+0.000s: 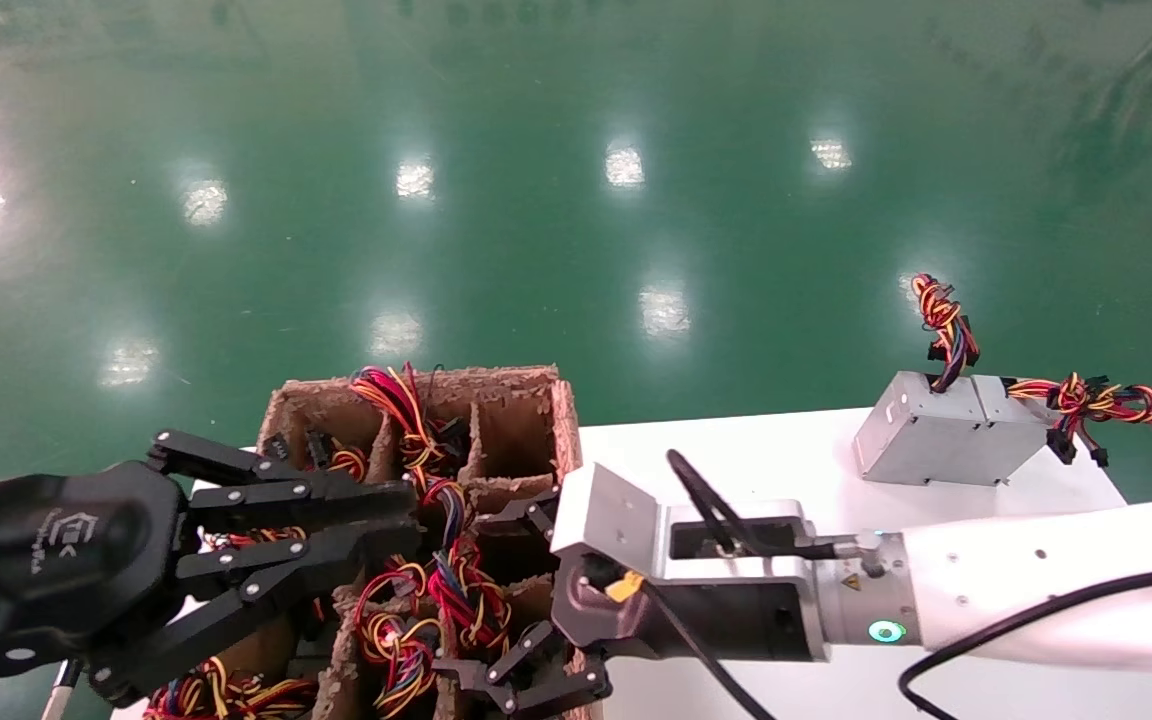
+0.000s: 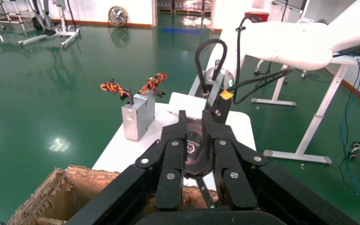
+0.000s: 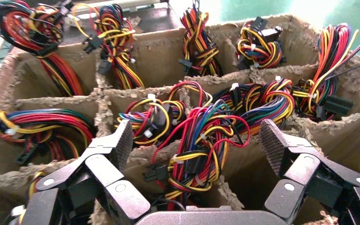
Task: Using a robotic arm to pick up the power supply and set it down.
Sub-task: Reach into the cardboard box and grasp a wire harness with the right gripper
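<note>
My right gripper [image 1: 492, 600] hangs open over the middle of a cardboard crate [image 1: 521, 415]. In the right wrist view its ribbed pads [image 3: 122, 140] stand wide apart on either side of a knotted bundle of red, yellow, black and blue wires [image 3: 199, 154]. That bundle belongs to the power supply [image 1: 464, 592], whose metal box is hidden down in its cell. Neither pad touches the wires. My left gripper [image 1: 414, 515] hovers over the crate's left side, pointing toward the right arm, with its fingers [image 2: 183, 123] drawn close together and nothing held.
The crate [image 3: 168, 51] has several cells holding other wire bundles. Two silver power supply boxes [image 1: 936, 435] stand on the white table [image 1: 756, 450] at the far right corner, also visible in the left wrist view [image 2: 138, 117]. Green floor surrounds the table.
</note>
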Available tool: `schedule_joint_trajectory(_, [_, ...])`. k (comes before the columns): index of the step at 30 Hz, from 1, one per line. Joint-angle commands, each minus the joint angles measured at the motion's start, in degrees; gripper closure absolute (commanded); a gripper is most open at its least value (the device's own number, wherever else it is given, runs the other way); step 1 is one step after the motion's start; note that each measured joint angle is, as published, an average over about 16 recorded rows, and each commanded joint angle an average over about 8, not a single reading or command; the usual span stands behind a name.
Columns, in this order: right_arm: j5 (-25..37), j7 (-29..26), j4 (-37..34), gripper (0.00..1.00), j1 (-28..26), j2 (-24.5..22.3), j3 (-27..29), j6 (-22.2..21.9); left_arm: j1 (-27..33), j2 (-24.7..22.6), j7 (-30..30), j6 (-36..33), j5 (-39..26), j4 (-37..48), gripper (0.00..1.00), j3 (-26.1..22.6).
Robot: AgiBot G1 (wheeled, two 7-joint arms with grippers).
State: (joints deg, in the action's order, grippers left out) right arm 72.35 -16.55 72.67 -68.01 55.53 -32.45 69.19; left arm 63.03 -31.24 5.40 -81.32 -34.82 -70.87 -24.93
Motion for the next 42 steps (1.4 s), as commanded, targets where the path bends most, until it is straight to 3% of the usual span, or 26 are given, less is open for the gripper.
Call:
schedule_joint_trajectory(1, [1.34,-0.50,-0.08,1.00,0.01,0.79,-0.62,-0.99,0.00,0.00,0.00,0.00,0.00,0.00,1.00,0.00])
schedule_joint_trajectory(23, [3.42,-0.06,-3.42,1.00,-0.39,1.27,-1.23,-2.07,0.00,0.00,0.00,0.00,0.00,0.00,1.00,0.00])
schedule_joint_trajectory(42, [0.04,-0.04,-2.38,1.00,0.25,-0.31,0.08,-0.12,0.00,0.00,0.00,0.00,0.00,0.00,1.00,0.00])
